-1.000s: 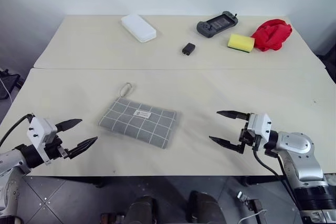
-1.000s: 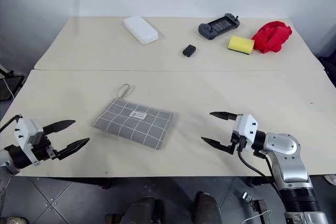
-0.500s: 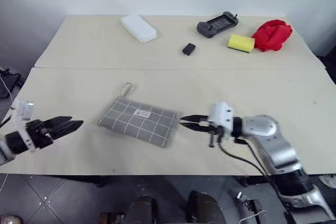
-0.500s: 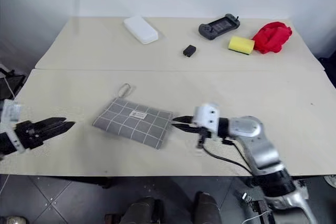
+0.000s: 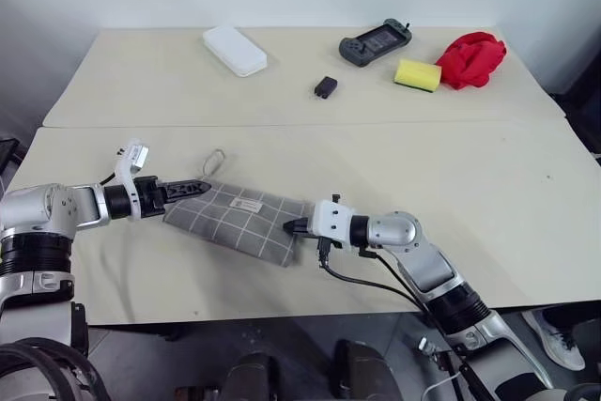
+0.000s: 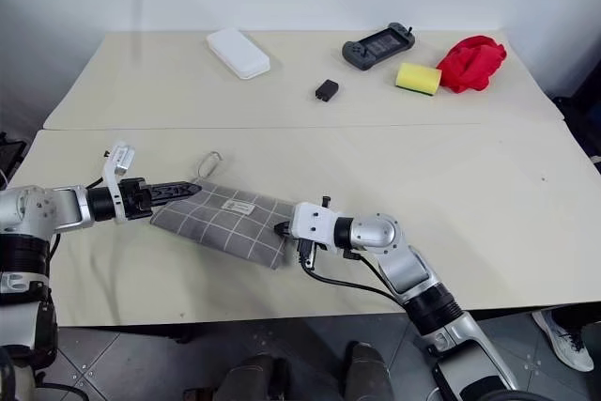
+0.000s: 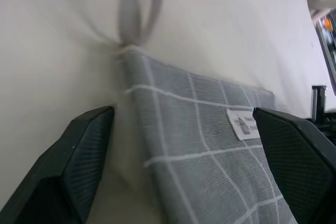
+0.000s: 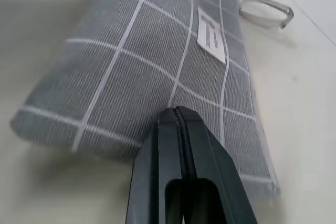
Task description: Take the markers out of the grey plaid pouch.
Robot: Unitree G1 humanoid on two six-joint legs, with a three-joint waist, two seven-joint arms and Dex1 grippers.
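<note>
Markers can't be seen anywhere; grey plaid pouch (image 5: 242, 223) looks closed and flat, so whatever is inside is hidden. In the head views the left gripper's (image 5: 192, 187) two fingers overlap into one dark wedge, hard to read there, but the left wrist view has them spread wide, one finger (image 7: 79, 163) off the pouch's edge on bare table, the other over the fabric past the label, nothing between them but the pouch corner, not gripped. Pouch: soft woven grey fabric, thin white grid lines, small white label patch (image 8: 211, 30), pale loop (image 7: 139, 9) at its far left corner, flat rectangle lying slantwise on the near table (image 5: 488, 204), matte beige top. Right gripper (image 5: 293, 226) fingers pressed fully together, holding nothing, tips at the pouch's right end; touching or just short of it, can't tell. Left gripper is at the opposite end, by the loop corner. Far table: white hard box (image 5: 234, 50), dark game controller (image 5: 374, 42), small black block (image 5: 325, 87), yellow sponge (image 5: 417, 74), crumpled red cloth (image 5: 471, 56), all well apart from the pouch.
</note>
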